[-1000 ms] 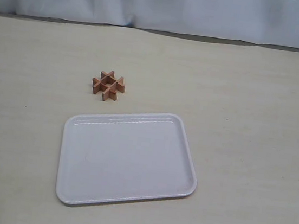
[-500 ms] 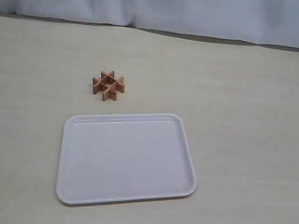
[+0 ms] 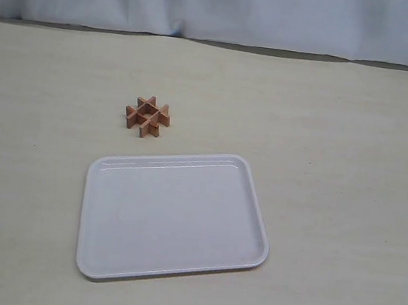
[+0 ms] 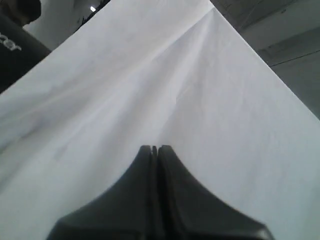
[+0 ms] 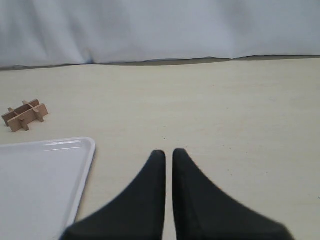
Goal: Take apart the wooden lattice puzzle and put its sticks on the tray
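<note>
Across the exterior view a pale beige table point(image 3: 354, 141) is stretching back to a white cloth backdrop point(image 3: 222, 6), which is hanging in soft folds along the far side. Faint streaks and a few tiny dark specks are showing on the tabletop.

The wooden lattice puzzle point(image 3: 148, 116) is sitting whole on the bare table, its crossed sticks point(image 3: 140, 113) interlocking in a hash shape. It is lying just beyond the far rim of the tray point(image 3: 174, 216), toward the left part of that rim, near it but not touching. The tray, white with rounded corners and a low rim, is resting flat nearer the camera and slightly askew.

The right gripper point(image 5: 168, 155) is pointing along the tabletop toward the backdrop. Its dark fingers are drawn together with only a thin slit between them, and they are gripping nothing. In its wrist view the puzzle is sitting well apart from the fingertips, farther out on the table, while one corner of the tray is lying between the two, close beside the fingers.

The left gripper point(image 4: 154, 148) is facing creased white cloth that is filling most of its wrist view, with a dark panel point(image 4: 15, 45) showing at one corner. Its fingers are pressing flat against each other, clasping nothing. How the puzzle is lying relative to this gripper cannot be told.
</note>
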`<state>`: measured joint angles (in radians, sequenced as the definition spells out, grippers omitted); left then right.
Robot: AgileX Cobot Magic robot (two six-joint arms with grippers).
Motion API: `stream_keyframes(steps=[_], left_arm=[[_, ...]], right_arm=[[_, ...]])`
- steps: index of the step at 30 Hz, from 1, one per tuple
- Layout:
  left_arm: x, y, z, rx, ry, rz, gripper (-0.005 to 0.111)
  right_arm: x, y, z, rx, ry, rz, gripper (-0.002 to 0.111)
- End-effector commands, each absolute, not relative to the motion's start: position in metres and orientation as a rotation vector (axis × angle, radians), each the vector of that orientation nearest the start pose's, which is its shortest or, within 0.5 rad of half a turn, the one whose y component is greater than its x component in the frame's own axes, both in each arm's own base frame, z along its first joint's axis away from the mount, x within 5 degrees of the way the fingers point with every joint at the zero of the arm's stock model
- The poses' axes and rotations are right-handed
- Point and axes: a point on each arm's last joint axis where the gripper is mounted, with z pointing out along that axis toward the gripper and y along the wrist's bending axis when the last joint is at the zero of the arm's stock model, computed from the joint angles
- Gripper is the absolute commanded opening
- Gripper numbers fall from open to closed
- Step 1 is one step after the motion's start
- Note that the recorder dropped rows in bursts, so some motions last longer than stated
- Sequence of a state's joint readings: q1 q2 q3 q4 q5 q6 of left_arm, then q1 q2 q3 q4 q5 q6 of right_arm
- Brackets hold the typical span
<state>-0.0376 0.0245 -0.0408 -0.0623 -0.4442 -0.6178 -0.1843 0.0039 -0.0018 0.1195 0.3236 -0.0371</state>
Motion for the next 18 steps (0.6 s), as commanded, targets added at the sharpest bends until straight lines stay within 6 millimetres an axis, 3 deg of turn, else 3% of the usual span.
stream_keyframes(steps=[1,4,8,14,18], left_arm=[[0.062,-0.002,0.304,-0.249,1.086,-0.463,0.000],[0.098,-0.006,0.320,-0.184,1.257,-0.361,0.000],[0.162,-0.010,0.320,-0.145,1.544,-0.272,0.000],[0.248,-0.018,0.288,-0.060,2.037,-0.099,0.000],[0.289,-0.056,0.261,0.161,2.282,-0.043,0.000]], right_arm=[[0.054,-0.006,0.184,0.203,1.791,-0.042,0.005],[0.054,-0.006,0.184,0.203,1.791,-0.042,0.005],[0.054,-0.006,0.184,0.203,1.791,-0.042,0.005],[0.054,-0.006,0.184,0.203,1.791,-0.042,0.005],[0.054,-0.006,0.184,0.203,1.791,-0.042,0.005]])
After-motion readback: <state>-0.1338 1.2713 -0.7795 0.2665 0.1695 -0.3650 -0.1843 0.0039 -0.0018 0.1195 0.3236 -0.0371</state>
